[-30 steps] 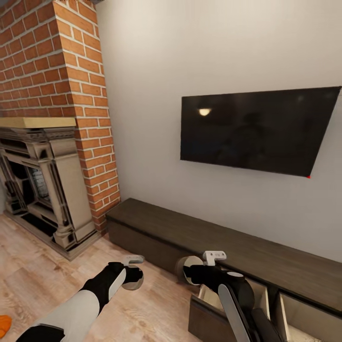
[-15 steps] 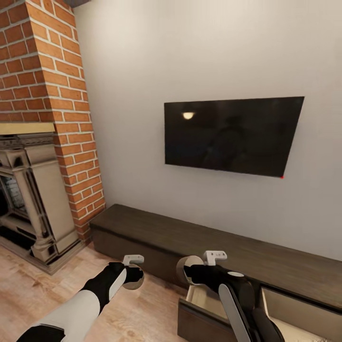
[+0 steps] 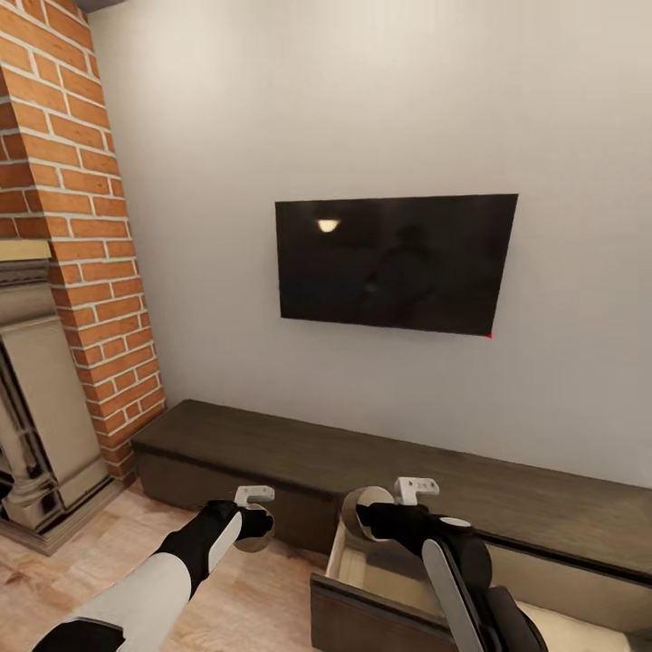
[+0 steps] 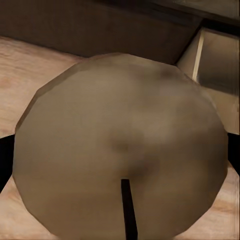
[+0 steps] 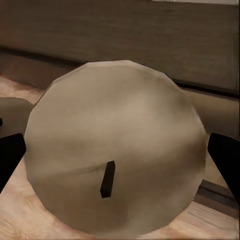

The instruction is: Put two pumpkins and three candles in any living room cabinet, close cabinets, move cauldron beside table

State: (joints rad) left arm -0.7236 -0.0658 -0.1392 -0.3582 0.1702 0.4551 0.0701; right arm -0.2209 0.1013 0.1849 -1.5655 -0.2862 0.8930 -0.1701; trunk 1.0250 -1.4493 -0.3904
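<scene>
In the head view my left gripper [image 3: 255, 534] is shut on a pale candle [image 3: 256, 536] above the wood floor, just in front of the dark brown cabinet [image 3: 362, 457]. My right gripper [image 3: 367, 516] is shut on a second candle [image 3: 364, 509] over the near corner of an open drawer [image 3: 380, 570] with a pale interior. The left wrist view looks at the round, wicked end of its candle [image 4: 120, 145] between black fingers [image 4: 5, 160]. The right wrist view has the other candle [image 5: 117, 145] between its fingers [image 5: 227, 160]. The pumpkins, cauldron and table are out of view.
A black TV [image 3: 394, 263] hangs on the white wall above the cabinet. A brick chimney [image 3: 72, 226] and a stone fireplace [image 3: 36, 407] stand at the left. Another drawer [image 3: 580, 625] is open at the lower right. Wood floor [image 3: 91, 570] lies before the cabinet.
The camera has swung to the right, so the fireplace, TV and cabinet slid left in the picture. Both arms keep their pose and their candles.
</scene>
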